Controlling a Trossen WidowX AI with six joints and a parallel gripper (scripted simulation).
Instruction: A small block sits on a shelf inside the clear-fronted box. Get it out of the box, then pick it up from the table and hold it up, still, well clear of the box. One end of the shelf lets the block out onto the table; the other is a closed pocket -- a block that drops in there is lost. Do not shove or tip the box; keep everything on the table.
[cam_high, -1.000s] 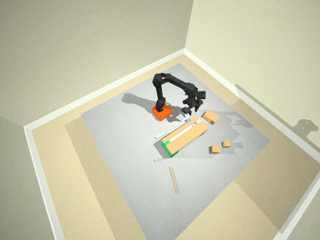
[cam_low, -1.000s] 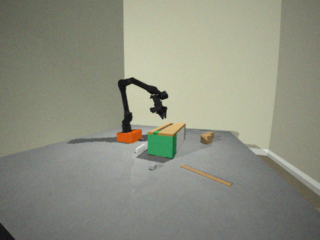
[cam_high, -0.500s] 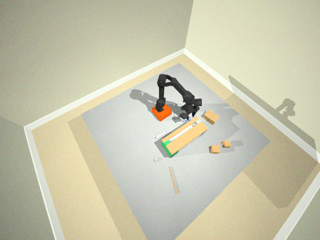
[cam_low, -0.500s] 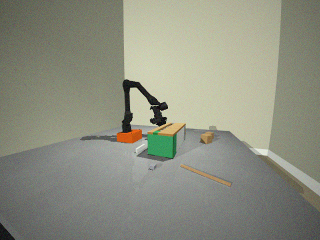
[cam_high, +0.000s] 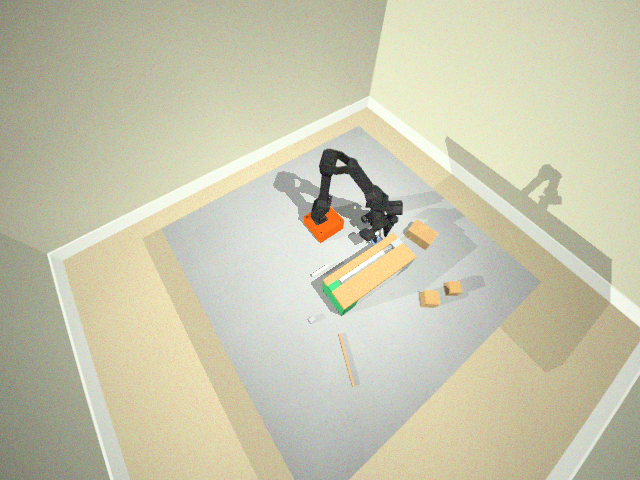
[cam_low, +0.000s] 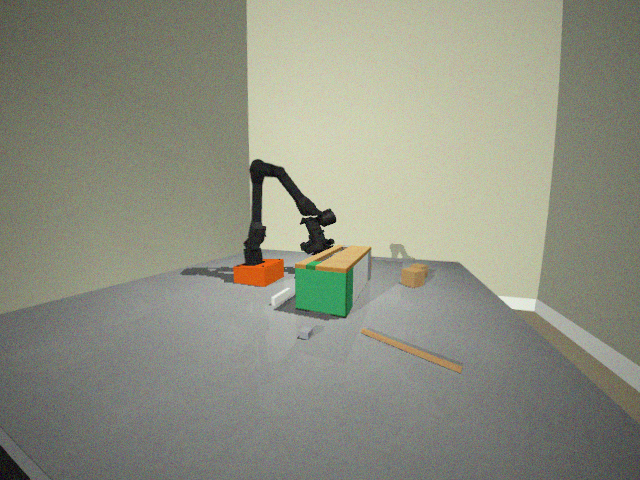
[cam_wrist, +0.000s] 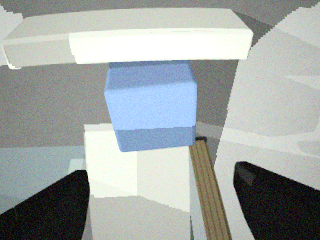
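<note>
The blue block (cam_high: 377, 239) (cam_wrist: 151, 104) is outside the box, low down beside its long side near the end away from the green wall. In the wrist view it lies against a white bar (cam_wrist: 165, 46), with a white surface just below it in the picture. The box (cam_high: 376, 279) (cam_low: 323, 290) has a wooden top with a long slot and a green end wall. My gripper (cam_high: 378, 235) (cam_low: 316, 249) (cam_wrist: 162, 177) is open and empty, pointing down above the block. In the wrist view the block shows ahead of the fingertips, not between them. The box hides the block in the exterior view.
A wooden block (cam_high: 421, 234) stands near the box's far end. Two small wooden blocks (cam_high: 429, 298) (cam_high: 452, 287) stand beyond its front. A white bar (cam_high: 320, 270) (cam_low: 281, 296), a small grey piece (cam_high: 312, 319) (cam_low: 305, 333) and a thin wooden stick (cam_high: 346, 360) (cam_low: 412, 350) lie around the green end.
</note>
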